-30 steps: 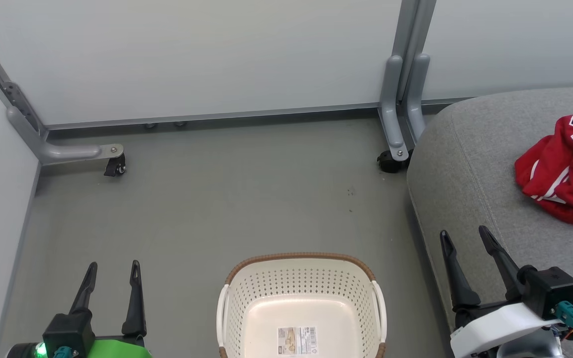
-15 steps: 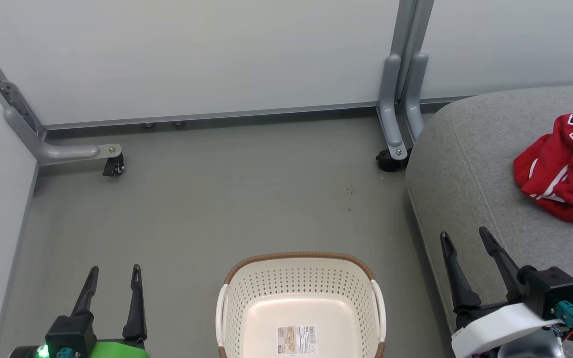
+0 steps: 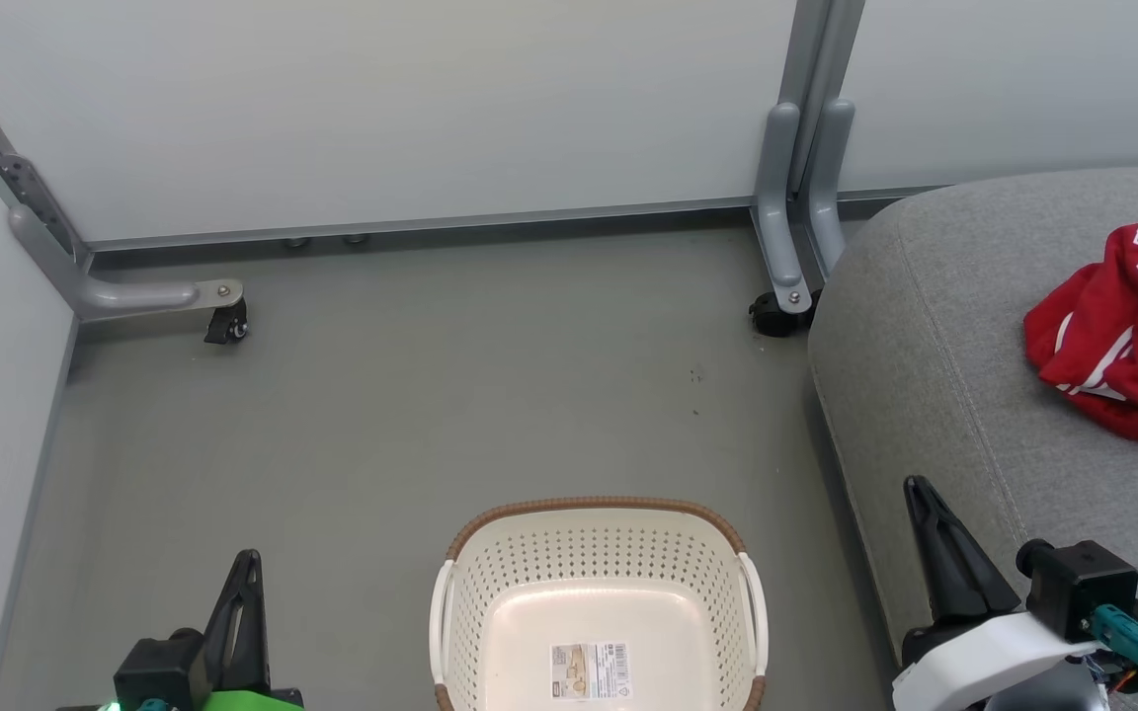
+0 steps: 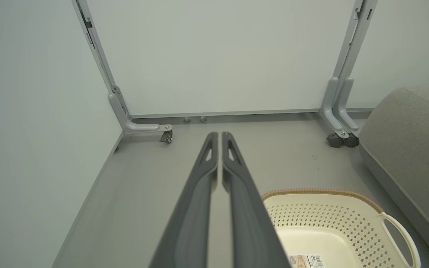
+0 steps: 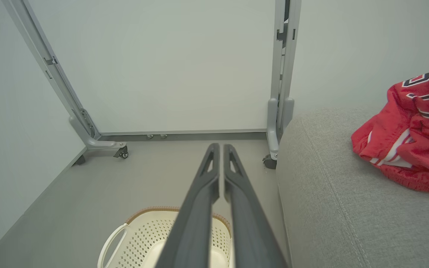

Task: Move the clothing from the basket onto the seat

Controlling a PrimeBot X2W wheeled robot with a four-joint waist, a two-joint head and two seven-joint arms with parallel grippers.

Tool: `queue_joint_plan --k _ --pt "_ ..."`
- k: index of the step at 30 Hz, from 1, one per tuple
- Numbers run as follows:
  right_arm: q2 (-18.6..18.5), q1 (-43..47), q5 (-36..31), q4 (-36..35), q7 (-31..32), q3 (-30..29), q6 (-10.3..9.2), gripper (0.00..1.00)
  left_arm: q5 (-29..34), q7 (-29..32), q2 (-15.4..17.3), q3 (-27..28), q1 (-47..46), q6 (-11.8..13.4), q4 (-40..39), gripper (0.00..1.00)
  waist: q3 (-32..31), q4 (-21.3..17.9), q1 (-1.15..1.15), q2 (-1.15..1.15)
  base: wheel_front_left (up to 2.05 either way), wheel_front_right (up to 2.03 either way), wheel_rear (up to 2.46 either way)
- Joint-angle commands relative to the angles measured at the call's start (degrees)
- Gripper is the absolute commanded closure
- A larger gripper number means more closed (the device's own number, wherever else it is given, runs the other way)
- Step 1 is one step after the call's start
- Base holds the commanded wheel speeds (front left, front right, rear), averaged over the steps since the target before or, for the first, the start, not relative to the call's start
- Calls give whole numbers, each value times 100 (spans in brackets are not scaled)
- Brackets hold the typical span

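The left jaws are sitting closed, the two dark fingers [image 4: 196,193] lying side by side with only a sliver between them and nothing gripped. The right jaws are doing the same, their fingers [image 5: 196,201] pressing nearly together on nothing. Both are hanging low, one on each side of the basket [image 3: 594,507], the right ones by the near edge of the seat [image 3: 934,326].

The basket is standing on the floor [image 3: 411,395] just beside the seat. The part of its inside that is showing is holding no fabric, only a barcode sticker [image 3: 589,674] on the bottom.

The clothing [image 3: 1117,331] is lying in a crumpled red heap on the seat, well apart from both jaws, with white stripes and numerals showing. Whether that heap is one garment or two I cannot tell.

Judging from this, the moving is looking not yet done. The basket's nearest part is running out of view, so that bit is going unchecked.
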Motion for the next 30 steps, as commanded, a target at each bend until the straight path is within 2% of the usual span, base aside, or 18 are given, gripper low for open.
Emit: queue_joint_plan --k 1,14,30 --pt "-9 -9 187 -22 -11 3 0 100 -162 45 -10 48 -31 -27 -20 100 0 0 0 0 0 0 0" --pt "-115 -291 1743 362 22 -22 0 100 -1453 407 -181 350 -221 -235 25 100 3 -3 0 0 0 0 0" --pt "-185 -563 3296 744 80 -80 0 100 -2777 778 -358 662 -411 -450 64 100 7 -6 0 0 0 0 0"
